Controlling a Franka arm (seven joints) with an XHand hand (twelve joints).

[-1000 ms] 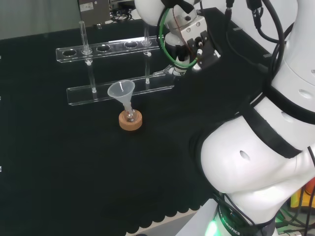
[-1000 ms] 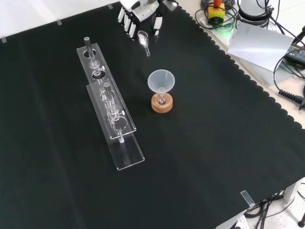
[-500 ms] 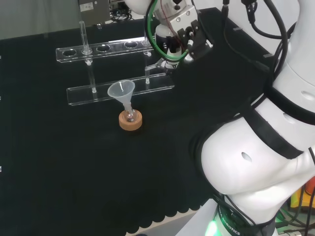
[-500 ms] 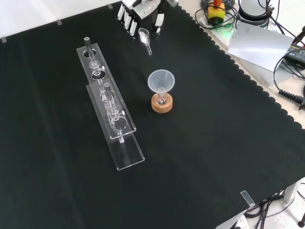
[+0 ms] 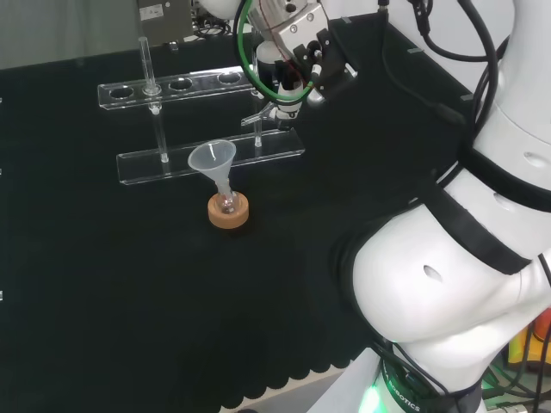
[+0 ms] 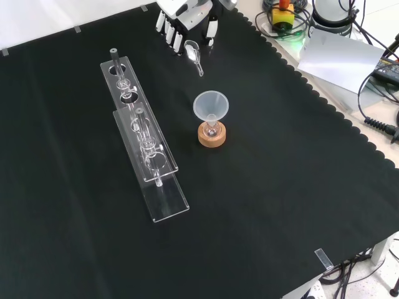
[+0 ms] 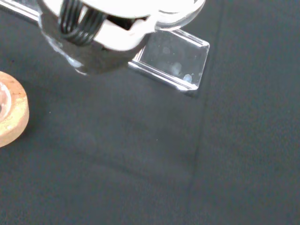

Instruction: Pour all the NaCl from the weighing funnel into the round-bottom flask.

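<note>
A small round-bottom flask (image 5: 226, 204) sits in a cork ring (image 5: 228, 212) with a clear plastic funnel (image 5: 213, 158) in its neck. In the front view the funnel (image 6: 211, 104) and cork ring (image 6: 212, 136) stand mid-cloth. The hand (image 5: 291, 50) hovers above and to the right of the flask, pinching a clear weighing funnel (image 5: 265, 113) whose stem points down-left. From the front, the hand (image 6: 187, 14) is at the top edge and the weighing funnel (image 6: 194, 54) hangs between fingers and thumb, stem aimed toward the plastic funnel. In the wrist view, the cork ring (image 7: 10, 115) lies at the edge.
A clear two-tier tube rack (image 5: 207, 157) stands just behind the flask in the head view, with a tall tube (image 5: 145, 60) at its left end. In the front view the rack (image 6: 146, 143) runs left of the flask. Its end (image 7: 174, 60) shows close in the wrist view.
The hand, carrying the weighing funnel, has moved left in the head view, closer to the flask. In the front view the funnel has dropped slightly down and right.
</note>
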